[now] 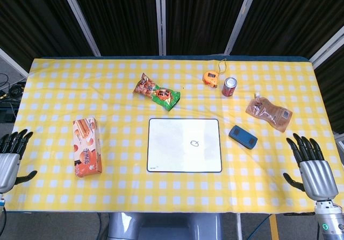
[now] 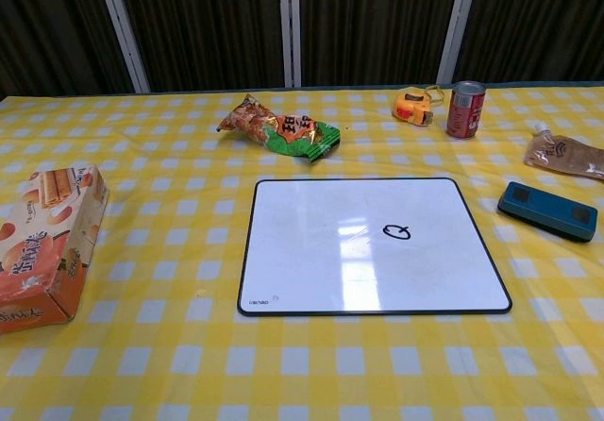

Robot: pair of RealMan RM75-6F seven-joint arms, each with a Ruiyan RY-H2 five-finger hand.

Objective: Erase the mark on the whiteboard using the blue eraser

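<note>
Dark panelled screens close off the back of the room, and in front of them a table [image 1: 64, 207] under a yellow-and-white checked cloth carries everything.

By my reading the job has not begun. The whiteboard [image 1: 172, 159] lies flat between the two hands, with a small looped mark [image 1: 195, 142] drawn right of its centre and untouched. The blue eraser [image 1: 243, 136] sits on the cloth ahead of the right hand [image 1: 310, 164] and a little inward of it, just beside the whiteboard's right edge but not on it.

Both hands hover at the near corners, palms down. The right hand has its fingers stretched forward and fanned apart, thumb out to the inner side, holding nothing and touching none of the objects. The left hand [image 1: 9, 156] is half cut off by the frame edge; what shows is the same spread, empty pose. Neither appears in the chest view.

The next move, I would say, belongs to the right hand: reach forward and inward to the eraser, close around its long sides, lift it, then carry it further inward over the mark.

Beyond the eraser, further from the right hand, lie a brown pouch [image 1: 269, 112], a red can [image 1: 229, 86] and an orange tape measure [image 1: 210, 77]. A snack bag [image 1: 156, 92] sits past the board, and a biscuit box [image 1: 87, 146] lies inward of the left hand.
</note>
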